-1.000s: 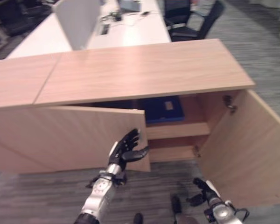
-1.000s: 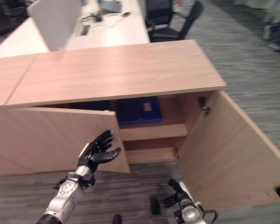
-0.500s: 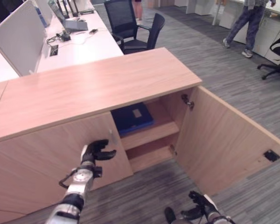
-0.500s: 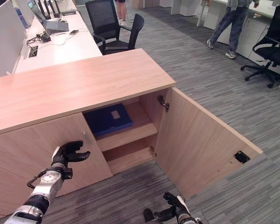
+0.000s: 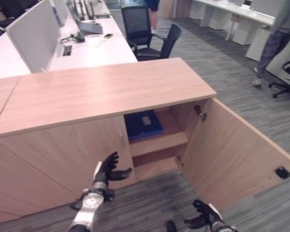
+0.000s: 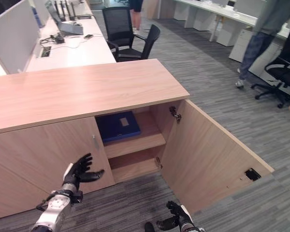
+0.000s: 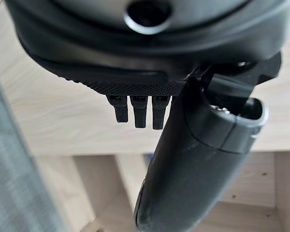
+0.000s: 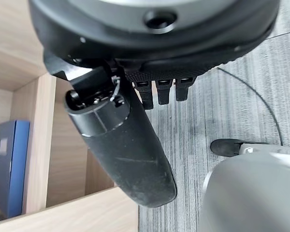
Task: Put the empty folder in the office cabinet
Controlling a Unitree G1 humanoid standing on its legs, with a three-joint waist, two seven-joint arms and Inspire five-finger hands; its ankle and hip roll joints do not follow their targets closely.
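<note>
Left hand [image 5: 108,170] hovers with relaxed, spread fingers just before the closed left door [image 5: 67,154], while the right hand [image 6: 176,220] hangs low, loosely open and empty. One blue folder [image 6: 118,125] lies flat on the cabinet's upper shelf [image 6: 135,140]; it looks light, stiff and smooth-skinned, best pinched along a free edge.

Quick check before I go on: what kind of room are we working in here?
Most likely an open-plan office: white desks with a laptop behind the low wooden cabinet, black office chairs, grey carpet, and a blue folder lying on the cabinet's upper shelf.
</note>
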